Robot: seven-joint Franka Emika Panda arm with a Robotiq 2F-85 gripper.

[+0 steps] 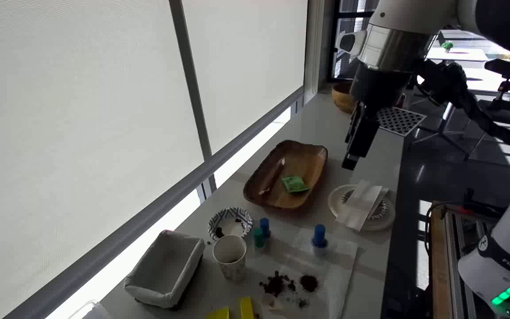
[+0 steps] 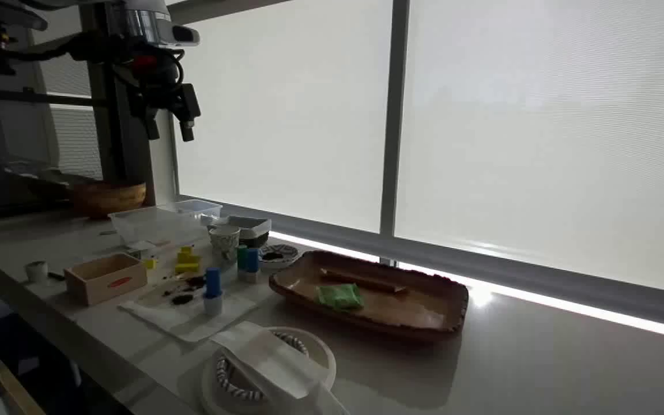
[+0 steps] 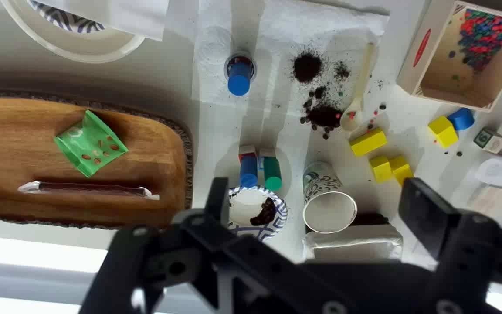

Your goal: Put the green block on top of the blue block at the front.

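Black fingers [image 3: 218,198] of the gripper [image 2: 170,137] are parted wide, with only air between them, and they hang high over the table [image 2: 539,357]. Well below them, the green block [image 3: 273,173] stands upright; in the wrist view it appears at the gap between the two fingers, closer to the finger on the side of the wooden tray [image 3: 155,157]. Just beside the green block stands one blue block [image 3: 249,172], and whether these two touch, I cannot tell. The front blue block [image 3: 239,83], nearer to the arm's base [image 1: 481,277], stands also lower than the gripper, at the mouth of a small clear cup [image 2: 212,306]; in the wrist view it is farther from the fingers than the green block. Between the fingers, in the same view, one sees too the paper cup [image 3: 322,181] and the rim of a patterned bowl [image 3: 279,217]. Yellow blocks [image 3: 368,141] appear toward the opposite finger. The tray, lower than the gripper as well, bears a green packet [image 3: 89,143] and one long brown stick [image 3: 92,189].
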